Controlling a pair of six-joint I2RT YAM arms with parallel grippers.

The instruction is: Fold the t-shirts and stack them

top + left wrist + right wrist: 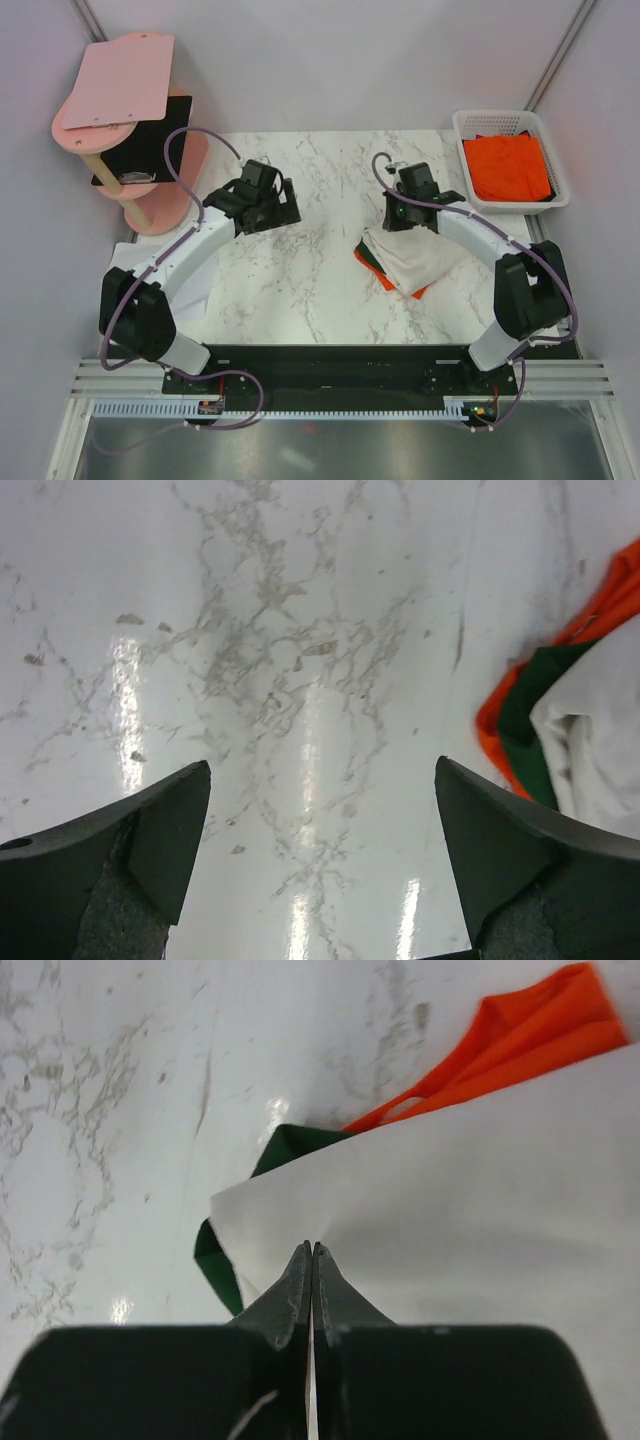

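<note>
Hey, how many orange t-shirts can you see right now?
2. One orange shirt fills the white basket far right; a second orange shirt peeks from under the cream-white shirt on the table. The basket's pile may hide more.

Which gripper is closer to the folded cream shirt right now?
Right. The right gripper is over the far edge of the cream shirt; the left gripper hangs above the table, off to the shirt's left.
</note>
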